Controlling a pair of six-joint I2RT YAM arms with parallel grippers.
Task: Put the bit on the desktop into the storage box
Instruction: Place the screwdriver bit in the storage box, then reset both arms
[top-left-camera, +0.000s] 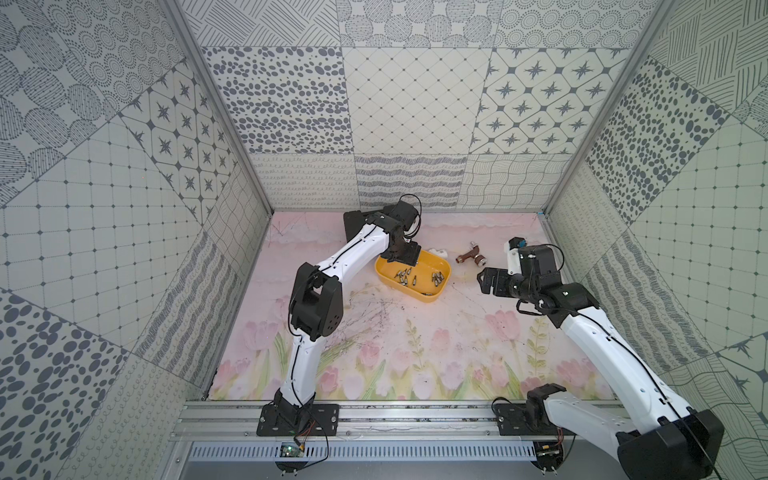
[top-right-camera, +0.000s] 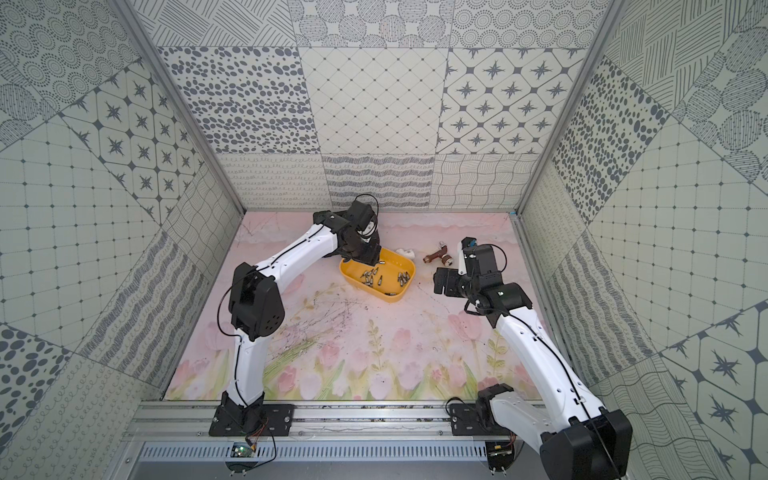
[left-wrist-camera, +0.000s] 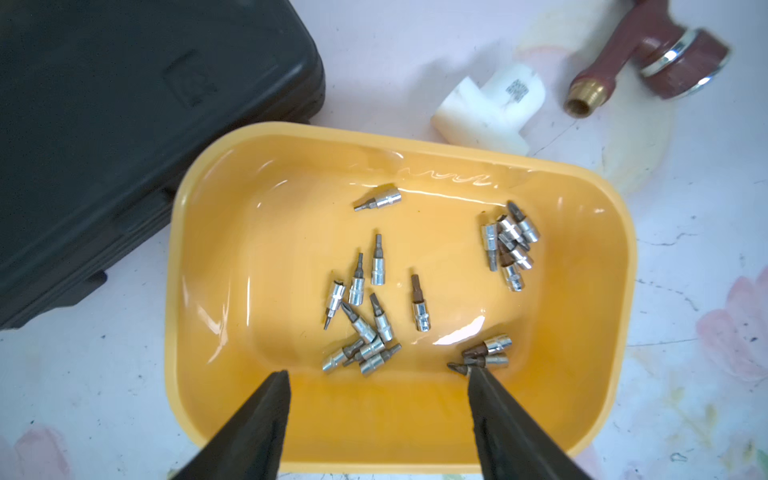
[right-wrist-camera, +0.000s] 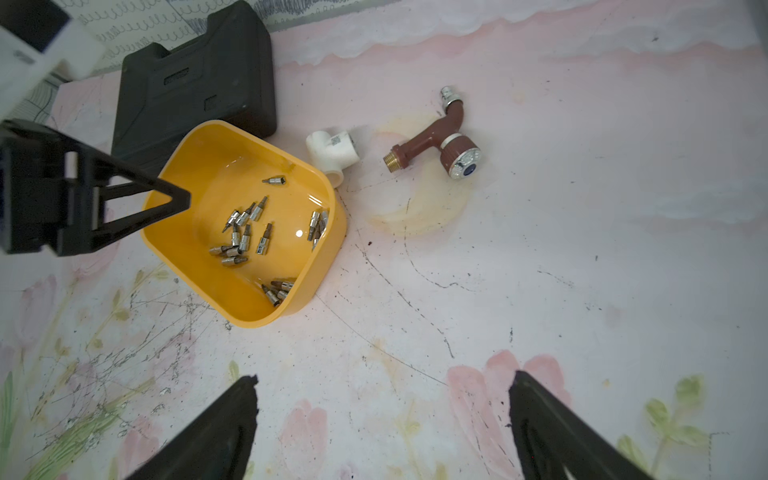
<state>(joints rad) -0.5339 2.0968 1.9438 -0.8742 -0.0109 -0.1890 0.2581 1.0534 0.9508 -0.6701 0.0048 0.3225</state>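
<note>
- Yellow glossy plastic forms the storage box (left-wrist-camera: 582, 316), a shallow rounded-corner tray with a rolled rim. It also shows in both top views (top-left-camera: 430, 259) (top-right-camera: 397, 259).
- Every bit (left-wrist-camera: 420, 307) that can be seen lies inside the box, on its floor.
- The left gripper (left-wrist-camera: 378, 374) hangs over the box at the end nearest the black case (left-wrist-camera: 124, 124). Its two fingers (left-wrist-camera: 266, 415) stand apart with nothing between them.
- Three bits (left-wrist-camera: 490, 353) lie against the box wall just beside one fingertip. A looser heap (left-wrist-camera: 365, 332) sits near the middle of the floor, and another bundle (left-wrist-camera: 509, 245) lies by the far wall.
- The right gripper (right-wrist-camera: 384, 378) is outside the box, well apart from it, over the bare floral mat (right-wrist-camera: 582, 291). Its jaws are spread wide and empty.
- The bits are short, with bright chrome socket ends and darker, some brownish, driver tips. One single bit (left-wrist-camera: 380, 197) lies alone near a wall.
- A white pipe fitting (left-wrist-camera: 490, 108) just beside the box carries a small printed code, too blurred to read.
- The case bears a moulded rectangular mark that is not legible.
- A brown tap (right-wrist-camera: 444, 141) lies beyond the fitting, with a blue spot on its knob.
</note>
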